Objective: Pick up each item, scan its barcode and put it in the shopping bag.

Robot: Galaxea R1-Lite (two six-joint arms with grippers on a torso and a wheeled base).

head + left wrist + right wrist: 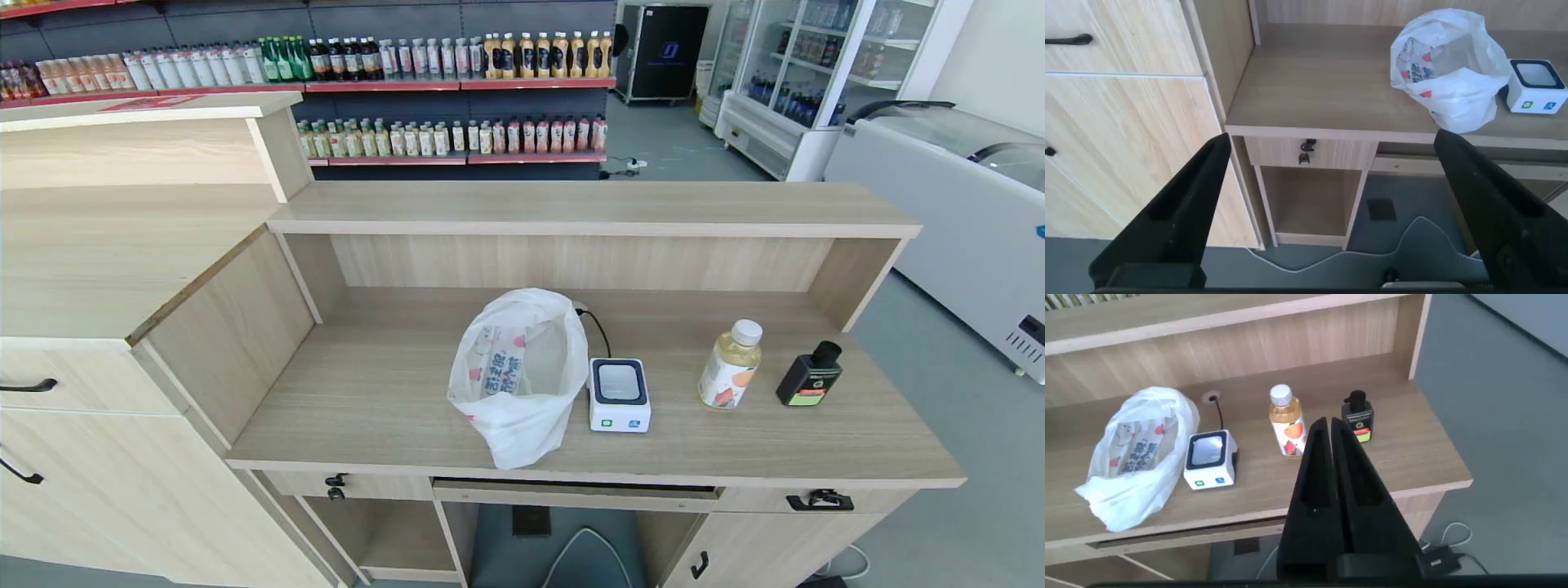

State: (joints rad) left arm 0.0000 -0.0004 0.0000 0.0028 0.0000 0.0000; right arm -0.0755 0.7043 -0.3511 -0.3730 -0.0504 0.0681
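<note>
A white plastic shopping bag (516, 371) (1449, 65) (1135, 453) stands open on the wooden counter (392, 425), holding nothing. Right of it sits the white barcode scanner (620, 394) (1538, 84) (1210, 461). Farther right stand a pale juice bottle with a white cap (731, 365) (1285, 422) and a small black bottle with a green label (810, 375) (1357, 420). My left gripper (1339, 237) is open, held low in front of the counter's left end. My right gripper (1333, 486) is shut with nothing in it, held in front of the counter, short of the two bottles.
The counter has a raised back shelf (588, 208) and side walls. Drawers with black handles (819, 501) sit under the front edge. A taller wooden cabinet (98, 269) stands to the left. Drink shelves and freezers fill the room behind.
</note>
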